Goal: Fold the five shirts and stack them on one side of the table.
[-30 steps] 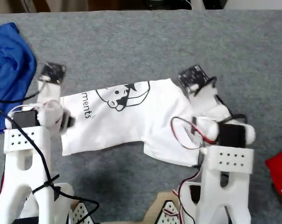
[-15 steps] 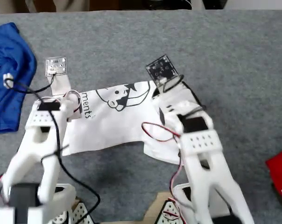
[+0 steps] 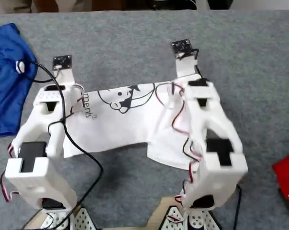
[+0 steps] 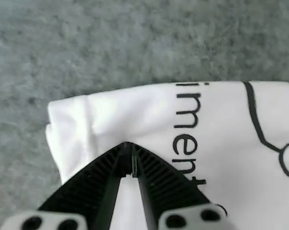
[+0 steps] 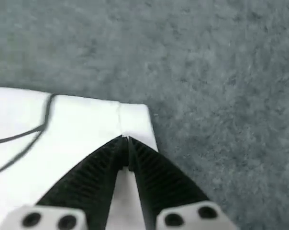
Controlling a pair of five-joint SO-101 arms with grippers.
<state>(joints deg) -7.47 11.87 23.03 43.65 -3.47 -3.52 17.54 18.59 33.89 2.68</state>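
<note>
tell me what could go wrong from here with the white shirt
1. The left gripper and right gripper look shut on the white shirt by their tips alone, near its far corners. The cloth may slip out when pulled.
2. Its near edge is uneven, with a flap lying beneath the right arm, so a fold could come out crooked.
3. The left arm's cable loops by the blue shirt and might drag it.

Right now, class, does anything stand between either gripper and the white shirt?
Nothing visible does. The left gripper and the right gripper are each closed on a far corner of the white shirt, with bare grey table beyond.
</note>
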